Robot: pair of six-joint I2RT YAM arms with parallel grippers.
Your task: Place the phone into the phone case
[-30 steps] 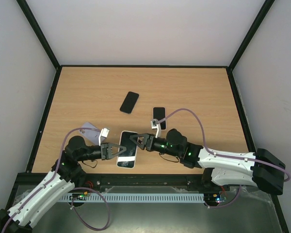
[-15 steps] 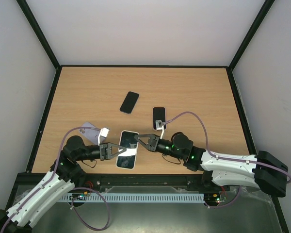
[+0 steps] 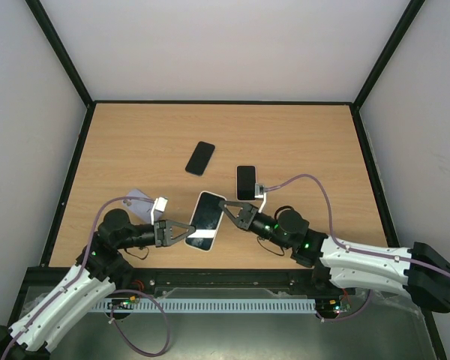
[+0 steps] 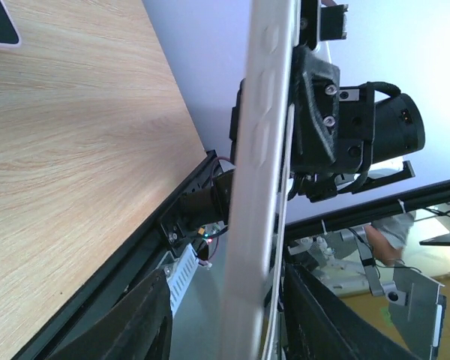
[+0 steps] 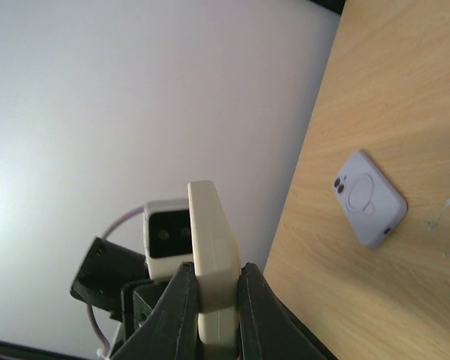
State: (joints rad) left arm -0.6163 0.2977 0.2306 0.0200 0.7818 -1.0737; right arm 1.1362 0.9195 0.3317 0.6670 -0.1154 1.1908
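A cream-white phone case (image 3: pixel 205 220) with a dark phone screen showing in its face hangs tilted above the table's near edge. My right gripper (image 3: pixel 226 209) is shut on its upper end; the right wrist view shows the case's edge (image 5: pixel 210 247) pinched between both fingers (image 5: pixel 178 304). My left gripper (image 3: pixel 188 228) is open around the lower end. In the left wrist view the case's side (image 4: pixel 259 172) stands between the fingers (image 4: pixel 131 322) with gaps on both sides.
On the wooden table (image 3: pixel 307 142) lie a black phone (image 3: pixel 200 157), a white-edged phone (image 3: pixel 246 182) and a lavender case (image 3: pixel 139 200), which also shows back up as the lavender case (image 5: pixel 369 199). Black frame rails border the table.
My right gripper closed on the case's upper end and swung it up and to the right. My left gripper has let go and now stands open around the lower end.
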